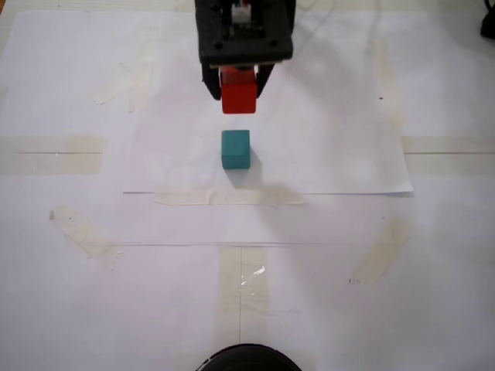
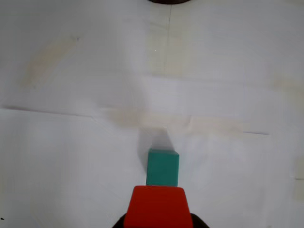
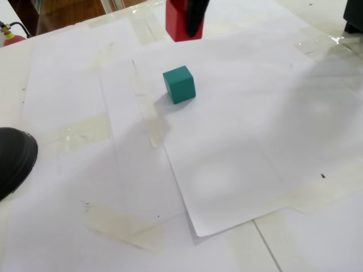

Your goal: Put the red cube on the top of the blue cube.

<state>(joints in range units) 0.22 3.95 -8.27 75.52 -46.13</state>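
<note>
My gripper [image 1: 237, 85] is shut on the red cube [image 1: 238, 91] and holds it in the air, above and just behind the blue cube [image 1: 235, 148]. The blue cube, teal in colour, rests alone on the white paper. In the wrist view the red cube [image 2: 158, 207] fills the bottom centre, with the blue cube [image 2: 162, 166] directly beyond it on the paper. From the side, the red cube [image 3: 177, 22] hangs at the top edge with a dark finger [image 3: 195, 17] across its face, clear of the blue cube [image 3: 180, 84] below.
White paper sheets [image 1: 325, 116] taped down with beige tape [image 1: 228, 197] cover the table. A dark round object [image 1: 246, 359] sits at the near edge and shows again [image 3: 14, 158] at the left of the side view.
</note>
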